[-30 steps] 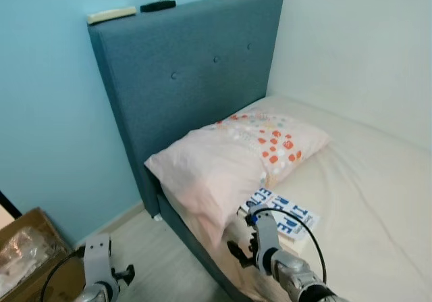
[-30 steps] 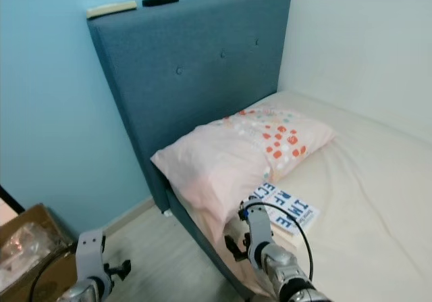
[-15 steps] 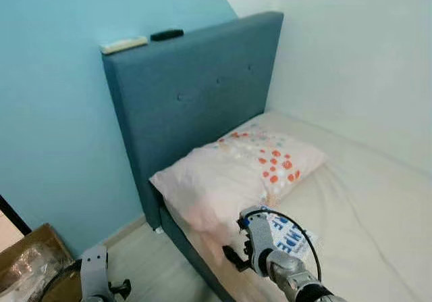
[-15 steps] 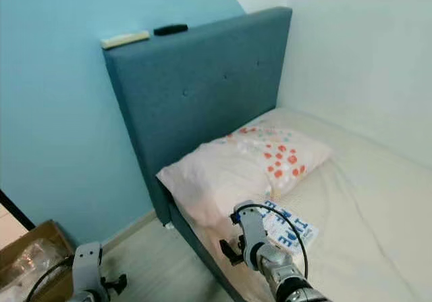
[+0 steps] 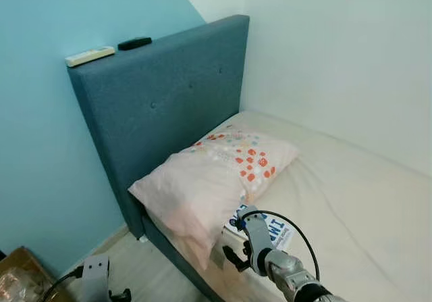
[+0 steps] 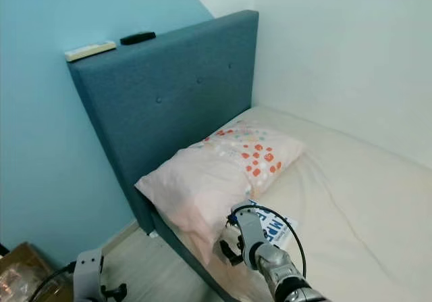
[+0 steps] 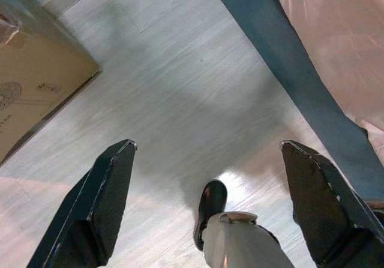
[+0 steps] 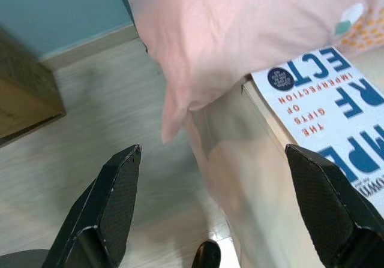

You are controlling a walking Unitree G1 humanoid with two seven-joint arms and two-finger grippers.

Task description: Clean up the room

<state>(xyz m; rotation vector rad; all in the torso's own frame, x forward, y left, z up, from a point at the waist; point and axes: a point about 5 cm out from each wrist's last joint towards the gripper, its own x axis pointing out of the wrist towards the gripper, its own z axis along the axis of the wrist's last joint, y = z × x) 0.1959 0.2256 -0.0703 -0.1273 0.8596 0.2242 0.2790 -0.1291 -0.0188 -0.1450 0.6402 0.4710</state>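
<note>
Right tool [image 6: 237, 229] hangs over the bed [image 6: 351, 200] edge, book [image 6: 275, 228] just beside it, pillow [image 6: 216, 173] behind.

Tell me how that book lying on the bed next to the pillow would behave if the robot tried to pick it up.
The book looks like a thick paperback, so it is probably fairly heavy but may bend somewhat if gripped by one edge. Its cover looks glossy, so it could slip between the right claw fingers. It lies flat on the soft mattress near the edge, beside the pillow, so pushing might slide it off.
</note>
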